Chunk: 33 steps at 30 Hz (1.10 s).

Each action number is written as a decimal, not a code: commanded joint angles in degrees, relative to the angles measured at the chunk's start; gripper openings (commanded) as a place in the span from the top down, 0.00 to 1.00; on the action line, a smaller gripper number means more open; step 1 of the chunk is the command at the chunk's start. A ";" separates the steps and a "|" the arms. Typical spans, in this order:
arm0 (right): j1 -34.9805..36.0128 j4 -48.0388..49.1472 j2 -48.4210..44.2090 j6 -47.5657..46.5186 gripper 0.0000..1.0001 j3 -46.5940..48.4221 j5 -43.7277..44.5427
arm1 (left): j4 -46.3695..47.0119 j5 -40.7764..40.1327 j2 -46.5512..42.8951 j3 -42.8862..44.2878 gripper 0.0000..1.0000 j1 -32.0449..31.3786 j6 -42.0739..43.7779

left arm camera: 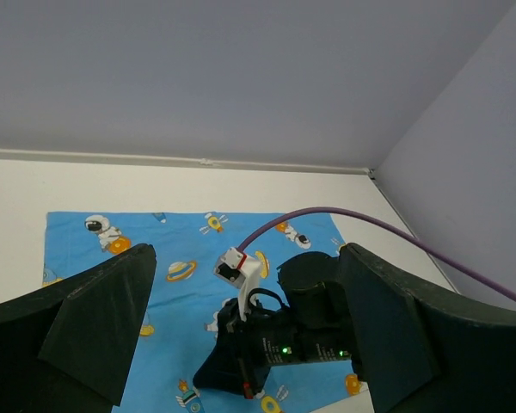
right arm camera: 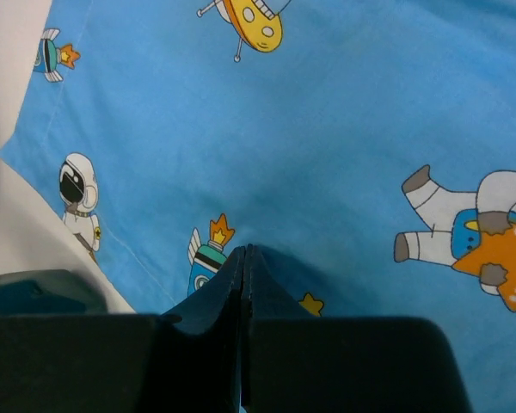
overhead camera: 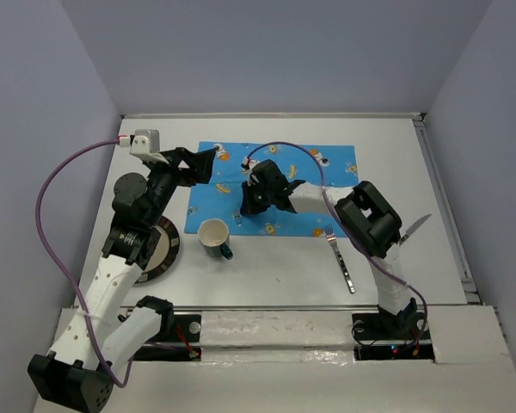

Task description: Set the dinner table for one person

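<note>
The dinner table is a large white top. A blue space-print mat lies flat at its back centre. My right gripper is shut, its tips down at the mat's front-left part; in the right wrist view the jaws meet with no cloth showing between them. My left gripper is open and empty above the mat's left edge. The left wrist view looks between its fingers at the right gripper on the mat. A white cup stands in front of the mat.
A dark-rimmed plate lies at the left, partly under my left arm. A fork lies right of centre, partly on the mat's front-right corner. A knife lies at the right behind my right arm. Purple cables loop over both arms.
</note>
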 commanded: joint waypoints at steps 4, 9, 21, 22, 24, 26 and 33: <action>1.68 0.17 -0.24 0.73 1.00 -0.78 -0.78 | 2.24 -1.53 -0.77 -0.11 0.01 -0.37 0.52; 2.21 1.05 -2.79 1.70 1.00 -3.51 -0.61 | 2.24 -2.32 -0.69 -0.29 0.01 -0.28 0.61; 2.21 0.44 -9.63 2.49 0.80 -4.38 0.09 | 2.15 -2.41 -0.86 -0.29 0.01 -0.28 0.52; 2.21 0.44 -10.60 2.58 0.75 -4.74 0.27 | 2.23 -2.41 -0.95 -0.37 0.01 -0.28 0.43; 2.21 0.35 -14.20 2.58 0.61 -5.61 0.27 | 2.24 -2.33 -1.12 -0.29 0.01 -0.28 0.43; 2.21 0.44 -17.28 2.23 0.53 -7.72 0.36 | 2.24 -2.15 -1.21 -0.29 0.01 -0.28 0.52; 4.93 0.53 -29.33 1.61 0.03 -14.15 -2.19 | 2.15 -1.71 -2.00 -0.02 0.01 -0.19 0.61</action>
